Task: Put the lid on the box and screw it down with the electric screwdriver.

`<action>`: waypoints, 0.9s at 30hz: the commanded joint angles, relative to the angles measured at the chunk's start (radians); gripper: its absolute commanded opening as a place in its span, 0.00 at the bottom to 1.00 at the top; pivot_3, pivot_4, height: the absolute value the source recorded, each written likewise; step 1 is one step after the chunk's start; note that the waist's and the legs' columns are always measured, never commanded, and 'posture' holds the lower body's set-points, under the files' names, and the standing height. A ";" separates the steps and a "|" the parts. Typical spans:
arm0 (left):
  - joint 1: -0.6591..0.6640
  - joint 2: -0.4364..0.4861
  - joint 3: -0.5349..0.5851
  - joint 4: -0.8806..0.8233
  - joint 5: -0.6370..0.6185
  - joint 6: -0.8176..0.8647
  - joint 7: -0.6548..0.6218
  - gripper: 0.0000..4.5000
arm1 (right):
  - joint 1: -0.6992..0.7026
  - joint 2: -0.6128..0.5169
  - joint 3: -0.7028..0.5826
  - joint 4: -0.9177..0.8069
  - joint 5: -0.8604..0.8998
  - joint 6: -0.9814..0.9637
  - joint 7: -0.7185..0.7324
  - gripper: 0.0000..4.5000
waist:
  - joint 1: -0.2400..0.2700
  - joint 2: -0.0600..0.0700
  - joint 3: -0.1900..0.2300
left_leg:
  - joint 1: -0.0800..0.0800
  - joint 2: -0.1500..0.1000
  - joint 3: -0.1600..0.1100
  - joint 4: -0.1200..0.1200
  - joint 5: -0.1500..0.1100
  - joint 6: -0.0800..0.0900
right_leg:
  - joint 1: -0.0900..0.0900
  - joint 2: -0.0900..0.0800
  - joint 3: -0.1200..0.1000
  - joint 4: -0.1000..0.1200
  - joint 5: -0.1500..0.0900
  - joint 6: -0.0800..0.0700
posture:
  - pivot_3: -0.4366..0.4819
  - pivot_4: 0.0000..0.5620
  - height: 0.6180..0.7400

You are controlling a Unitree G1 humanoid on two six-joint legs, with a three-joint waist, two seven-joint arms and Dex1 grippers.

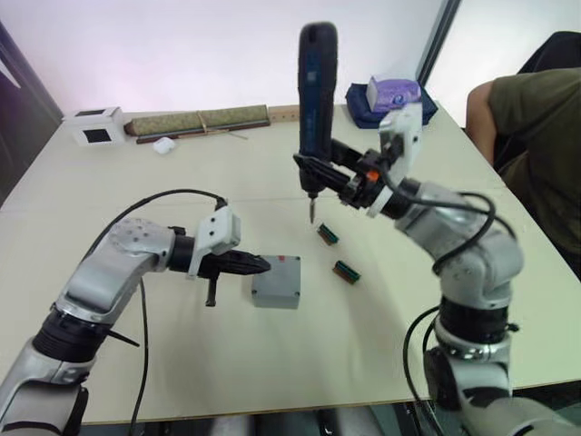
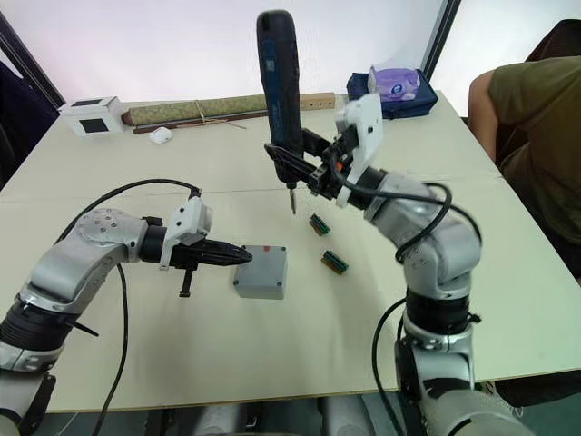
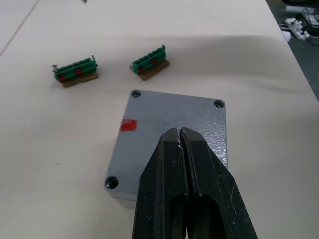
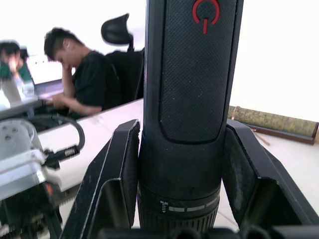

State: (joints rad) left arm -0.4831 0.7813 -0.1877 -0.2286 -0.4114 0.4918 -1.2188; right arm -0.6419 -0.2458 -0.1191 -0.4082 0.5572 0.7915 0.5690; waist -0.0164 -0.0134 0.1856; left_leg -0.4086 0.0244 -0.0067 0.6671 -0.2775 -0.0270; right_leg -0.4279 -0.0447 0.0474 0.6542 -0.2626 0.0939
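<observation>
The grey lid (image 3: 167, 112) with its small red mark lies flat on top of the box (image 1: 275, 298), near the middle of the table. My left gripper (image 1: 263, 264) is shut and empty, its fingertips (image 3: 172, 142) just over the lid's left edge. My right gripper (image 1: 316, 171) is shut on the electric screwdriver (image 1: 318, 82), holding it upright above the table. The thin bit points down, behind the box and slightly to its right. In the right wrist view the screwdriver's black body (image 4: 192, 74) stands between the two fingers.
Two green terminal blocks (image 1: 328, 234) (image 1: 346, 271) lie right of the box. A white carton (image 1: 95, 125), a rolled mat (image 1: 200, 120) and a blue bag (image 1: 390, 98) line the far edge. A person (image 1: 536, 136) sits at the right side.
</observation>
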 commanded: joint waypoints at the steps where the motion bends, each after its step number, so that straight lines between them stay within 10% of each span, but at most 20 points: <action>1: 0.005 -0.008 -0.017 -0.009 0.030 -0.014 0.012 0.00 | 0.071 0.035 0.025 -0.092 0.040 -0.114 0.028 0.38 | 0.000 0.000 0.000 | 0.000 0.000 0.000 0.000 0.000 0.000 | 0.000 0.000 0.000 0.000 0.000 0.000 | 0.48 0.27 1.00; 27: 0.027 -0.007 -0.041 0.019 0.082 -0.011 0.044 0.00 | 0.295 0.089 0.236 -0.016 -0.134 -0.449 -0.013 0.38 | -0.003 0.000 0.000 | 0.002 0.001 0.000 0.000 0.000 0.000 | 0.000 0.002 0.000 0.002 0.000 0.000 | 0.48 0.27 1.00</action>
State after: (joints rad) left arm -0.4499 0.7709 -0.2205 -0.2246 -0.3505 0.4746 -1.1750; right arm -0.3336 -0.1672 0.1145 -0.4006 0.4290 0.3974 0.5561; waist -0.0196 -0.0135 0.1854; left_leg -0.4065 0.0254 -0.0070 0.6669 -0.2774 -0.0272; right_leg -0.4275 -0.0429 0.0478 0.6566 -0.2627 0.0938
